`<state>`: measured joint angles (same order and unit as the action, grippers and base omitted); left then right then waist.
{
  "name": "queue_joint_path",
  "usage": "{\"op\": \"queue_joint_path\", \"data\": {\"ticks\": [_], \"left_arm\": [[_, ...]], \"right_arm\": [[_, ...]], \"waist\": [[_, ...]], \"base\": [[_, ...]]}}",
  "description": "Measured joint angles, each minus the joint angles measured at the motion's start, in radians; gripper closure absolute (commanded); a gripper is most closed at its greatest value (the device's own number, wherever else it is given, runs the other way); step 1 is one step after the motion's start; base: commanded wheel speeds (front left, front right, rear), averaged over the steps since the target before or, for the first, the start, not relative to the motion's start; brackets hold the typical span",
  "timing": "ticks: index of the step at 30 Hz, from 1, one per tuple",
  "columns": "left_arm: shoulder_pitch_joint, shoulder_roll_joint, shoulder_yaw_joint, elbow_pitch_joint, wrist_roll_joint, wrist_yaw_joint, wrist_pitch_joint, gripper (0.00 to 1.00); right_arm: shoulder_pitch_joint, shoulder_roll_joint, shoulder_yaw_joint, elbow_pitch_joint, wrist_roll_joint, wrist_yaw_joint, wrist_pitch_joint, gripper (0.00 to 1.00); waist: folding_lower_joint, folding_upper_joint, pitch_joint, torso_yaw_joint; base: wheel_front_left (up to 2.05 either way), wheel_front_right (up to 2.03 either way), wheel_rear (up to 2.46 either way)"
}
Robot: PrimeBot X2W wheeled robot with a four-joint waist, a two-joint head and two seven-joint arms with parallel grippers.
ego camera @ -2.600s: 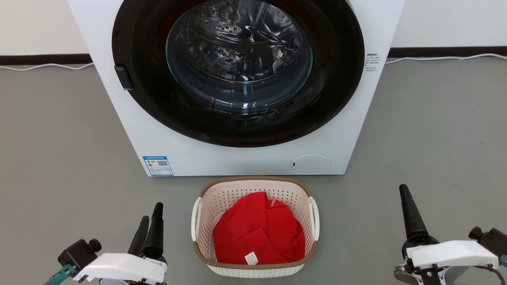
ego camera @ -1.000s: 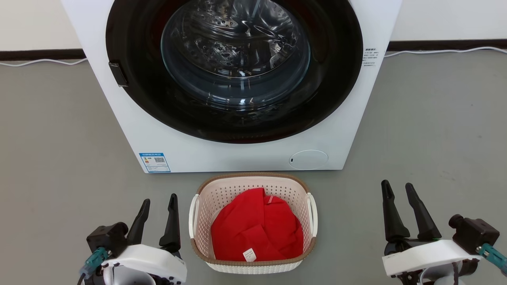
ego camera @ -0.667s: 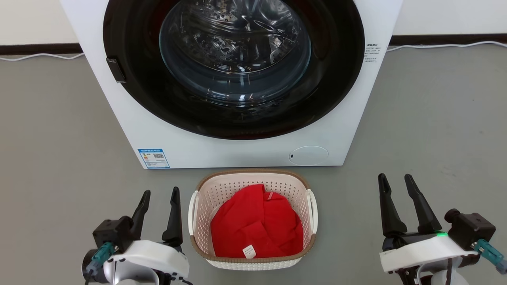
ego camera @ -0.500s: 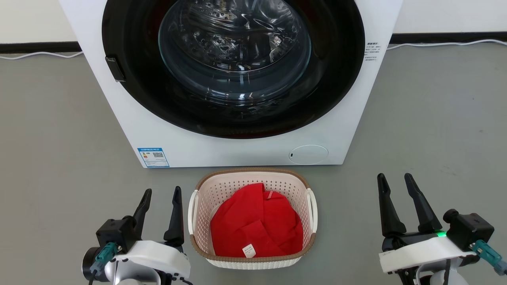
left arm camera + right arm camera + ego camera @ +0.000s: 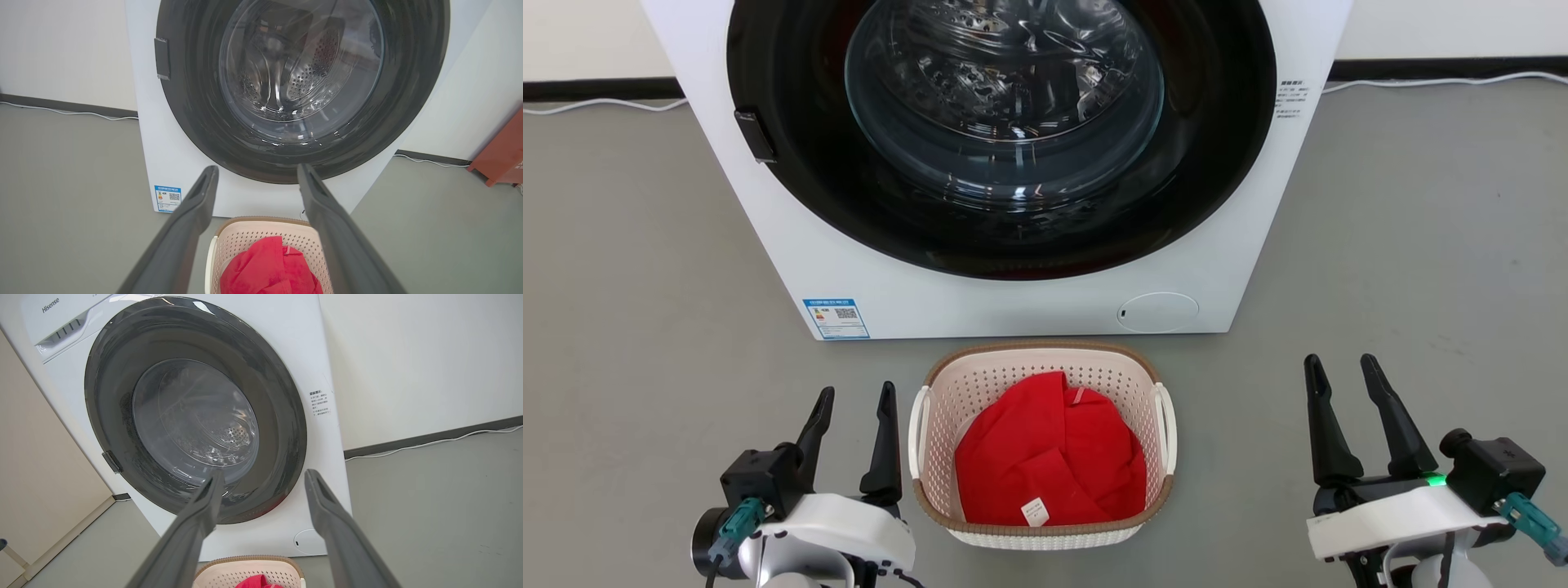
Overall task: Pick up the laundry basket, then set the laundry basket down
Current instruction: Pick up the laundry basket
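The laundry basket (image 5: pixel 947 408), cream-white with perforated walls and a brown woven-look rim, stands on the grey floor just in front of the washing machine. A red garment (image 5: pixel 1049 461) lies inside it. My left gripper (image 5: pixel 856 397) is open, close beside the basket's left loop handle (image 5: pixel 917 433) without touching it. My right gripper (image 5: pixel 1339 365) is open too, well off to the right of the right handle (image 5: pixel 1168 429). The left wrist view has the basket (image 5: pixel 245 241) low between the fingers (image 5: pixel 192 212). In the right wrist view the basket's far rim (image 5: pixel 249 561) peeks up at the bottom edge.
A white front-loading washing machine (image 5: pixel 1013 310) with a shut round glass door (image 5: pixel 1005 106) rises right behind the basket. A white cable (image 5: pixel 1421 82) runs along the dark skirting. An orange-red object (image 5: pixel 504 155) stands to the machine's right. Bare floor spreads on both sides.
Both grippers have since the oldest frame turned their fingers side by side. The left one has come closer to the basket's left handle. The head camera has shifted slightly.
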<state>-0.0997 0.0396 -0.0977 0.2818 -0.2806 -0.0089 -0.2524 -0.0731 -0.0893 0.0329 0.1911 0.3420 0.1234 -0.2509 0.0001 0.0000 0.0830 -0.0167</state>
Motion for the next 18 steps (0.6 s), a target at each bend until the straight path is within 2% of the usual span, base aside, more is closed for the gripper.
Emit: {"op": "queue_joint_path", "data": {"ticks": [18], "left_arm": [[-0.052,0.000,0.002,0.010,0.000,0.000,0.000,0.00]], "right_arm": [[-0.071,0.002,-0.026,0.049,-0.020,0.000,0.000,0.00]], "waist": [[0.0000,0.0000,0.083,-0.016]], "base": [[0.00,0.00,0.00]]}}
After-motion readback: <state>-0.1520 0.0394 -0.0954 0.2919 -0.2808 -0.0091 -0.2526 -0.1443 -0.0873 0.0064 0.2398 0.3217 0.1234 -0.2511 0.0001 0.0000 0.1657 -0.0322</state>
